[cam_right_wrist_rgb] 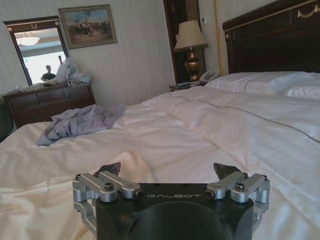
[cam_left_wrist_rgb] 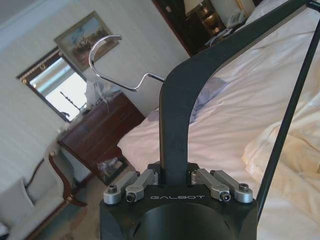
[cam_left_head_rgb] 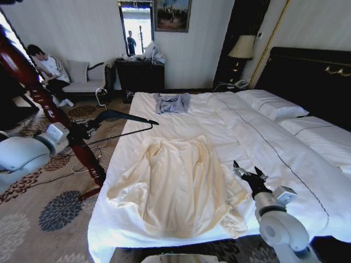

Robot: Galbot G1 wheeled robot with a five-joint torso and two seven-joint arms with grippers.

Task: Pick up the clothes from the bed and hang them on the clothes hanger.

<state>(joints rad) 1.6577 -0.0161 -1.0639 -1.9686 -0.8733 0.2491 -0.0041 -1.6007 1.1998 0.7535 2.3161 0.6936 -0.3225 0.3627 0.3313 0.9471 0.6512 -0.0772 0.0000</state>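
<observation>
The clothes, a cream long-sleeved top, lie spread flat on the near half of the bed. My right gripper hovers open at the top's right edge, nothing between its fingers. In the right wrist view the right gripper stands low over the sheet, with a fold of the clothes just past it. My left gripper is shut on the black clothes hanger, held beside the bed's left edge. The left wrist view shows the left gripper clamped on one shoulder of the clothes hanger, hook pointing away.
A reddish wooden post leans beside the bed's left side, its base on the patterned carpet. A small grey-blue garment lies at the bed's far end. White pillows and the dark headboard are to the right; a dresser stands behind.
</observation>
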